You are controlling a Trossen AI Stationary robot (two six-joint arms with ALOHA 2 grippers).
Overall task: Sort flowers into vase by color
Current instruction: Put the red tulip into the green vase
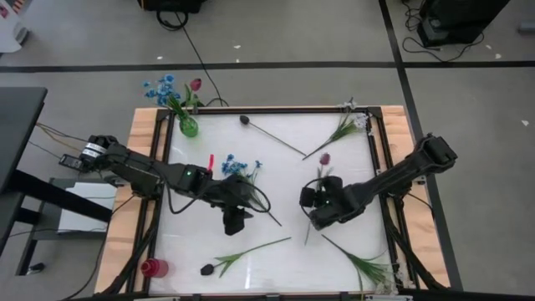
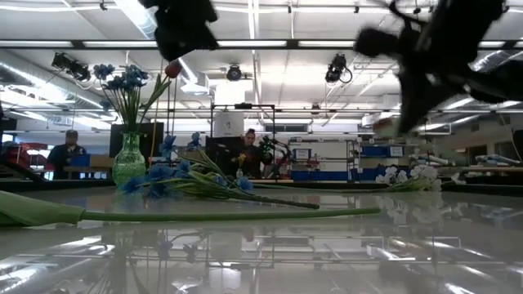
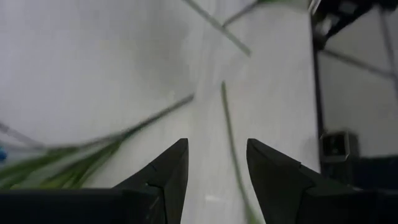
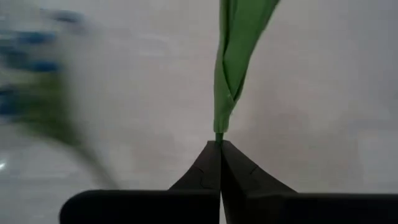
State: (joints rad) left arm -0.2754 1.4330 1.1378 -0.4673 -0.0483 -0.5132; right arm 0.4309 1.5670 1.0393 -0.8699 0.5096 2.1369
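While its head hides, right pincer [image 4: 219, 146] clamps green stem [image 4: 227, 68] (blurred blue beside).

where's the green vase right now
In the high view the green vase stands at the table's far left corner, holding blue flowers and one dark red flower, beyond the left gripper.

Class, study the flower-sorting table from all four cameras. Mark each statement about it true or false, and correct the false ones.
1. The right gripper is shut on a green stem. True.
2. The green vase is empty. False: it holds blue flowers and a dark red one.
3. The left gripper has its fingers apart, gripping nothing. True.
4. A red cup stands at the table's middle. False: it sits at a corner by the left arm.
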